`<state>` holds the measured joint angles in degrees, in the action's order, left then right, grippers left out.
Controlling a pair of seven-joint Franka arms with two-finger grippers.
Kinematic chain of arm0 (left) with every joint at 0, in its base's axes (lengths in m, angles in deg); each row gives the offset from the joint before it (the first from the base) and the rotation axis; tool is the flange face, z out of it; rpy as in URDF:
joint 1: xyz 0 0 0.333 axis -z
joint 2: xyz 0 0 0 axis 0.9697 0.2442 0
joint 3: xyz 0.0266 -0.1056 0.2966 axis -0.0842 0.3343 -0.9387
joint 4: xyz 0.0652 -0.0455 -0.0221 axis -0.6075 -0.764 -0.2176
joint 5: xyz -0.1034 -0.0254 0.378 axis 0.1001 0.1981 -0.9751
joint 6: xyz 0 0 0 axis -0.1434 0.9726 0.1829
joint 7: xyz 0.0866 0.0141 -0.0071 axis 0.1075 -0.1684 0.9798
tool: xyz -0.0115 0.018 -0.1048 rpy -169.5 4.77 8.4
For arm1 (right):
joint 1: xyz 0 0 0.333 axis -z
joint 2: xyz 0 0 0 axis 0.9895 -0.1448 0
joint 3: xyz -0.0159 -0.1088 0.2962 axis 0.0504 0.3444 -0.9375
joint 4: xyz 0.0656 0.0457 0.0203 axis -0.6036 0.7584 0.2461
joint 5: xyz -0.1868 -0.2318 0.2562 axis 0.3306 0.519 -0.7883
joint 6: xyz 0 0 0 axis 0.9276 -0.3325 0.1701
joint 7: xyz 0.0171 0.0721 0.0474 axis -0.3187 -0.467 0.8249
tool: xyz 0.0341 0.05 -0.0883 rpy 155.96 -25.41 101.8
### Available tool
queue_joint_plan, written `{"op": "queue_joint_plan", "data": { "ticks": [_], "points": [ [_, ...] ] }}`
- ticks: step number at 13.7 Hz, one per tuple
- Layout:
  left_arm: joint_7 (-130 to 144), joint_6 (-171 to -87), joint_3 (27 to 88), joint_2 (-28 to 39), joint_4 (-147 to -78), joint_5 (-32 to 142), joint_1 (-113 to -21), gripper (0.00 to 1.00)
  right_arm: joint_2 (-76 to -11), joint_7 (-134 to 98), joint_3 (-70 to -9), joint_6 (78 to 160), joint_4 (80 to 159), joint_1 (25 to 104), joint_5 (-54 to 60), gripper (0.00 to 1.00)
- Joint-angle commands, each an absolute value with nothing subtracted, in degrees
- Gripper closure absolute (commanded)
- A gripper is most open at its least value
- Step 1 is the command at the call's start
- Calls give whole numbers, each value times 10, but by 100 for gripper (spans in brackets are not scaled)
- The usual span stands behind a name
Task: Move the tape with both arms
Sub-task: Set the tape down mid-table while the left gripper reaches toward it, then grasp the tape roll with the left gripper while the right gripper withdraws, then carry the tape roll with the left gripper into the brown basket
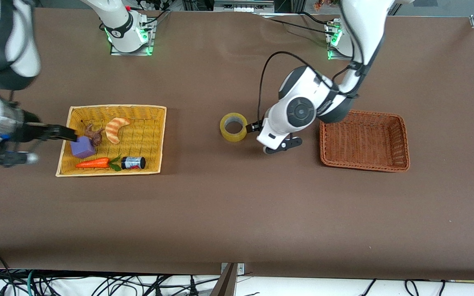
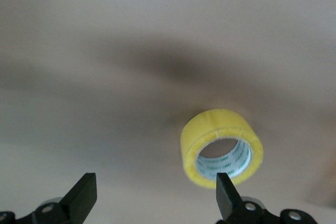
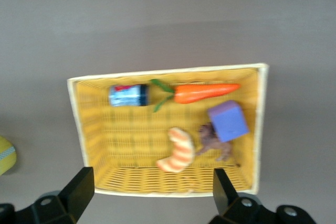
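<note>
The translucent yellowish roll of packing tape [image 1: 233, 127] lies on the brown table [image 1: 237, 213], between the yellow woven basket [image 1: 154, 139] and the empty brown wicker basket [image 1: 364, 162], well apart from both. The left hand [image 2: 155, 198] moves towards it, still well above the table, fingers spread, nothing held; 1 finger [image 2: 227, 192] sits in front of the roll's rim. The right hand [image 3: 149, 192] moves fast, released, over the yellow basket's end. Risk, as I judge it: the roll is off-centre between the fingers and still well below them, so closing now would shut on air.
</note>
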<state>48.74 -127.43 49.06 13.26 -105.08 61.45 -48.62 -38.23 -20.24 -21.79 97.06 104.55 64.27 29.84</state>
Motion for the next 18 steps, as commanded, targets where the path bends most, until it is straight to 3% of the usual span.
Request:
{"op": "queue_joint_plan", "data": {
  "ticks": [1,5,7,8,9,10,13,15,18],
  "points": [
    [527,-1311,484,175,-1042,617,-444,0,-358,-186,-191,959,1061,630,286,0],
    [530,-1340,484,209,-1042,617,-413,0,-363,-185,-201,942,1015,631,287,0],
    [530,-1350,484,221,-1043,618,-413,0,-355,-191,-254,957,1016,688,285,0],
    [529,-1358,484,227,-1043,617,-413,21,-344,-191,-294,965,1020,733,288,0],
    [524,-1360,484,231,-1042,617,-415,54,-332,-190,-313,980,1024,757,292,0],
    [518,-1358,484,231,-1042,617,-417,97,-312,-191,-316,986,1046,772,292,0],
    [518,-1344,482,226,-1041,617,-419,100,-256,-190,-356,1014,1084,815,300,0],
    [518,-1311,479,221,-1035,616,-426,100,-214,-191,-416,993,1099,832,410,0],
    [497,-1261,478,176,-1034,616,-453,100,-213,-194,-461,974,1099,839,471,0]
  ]
}}
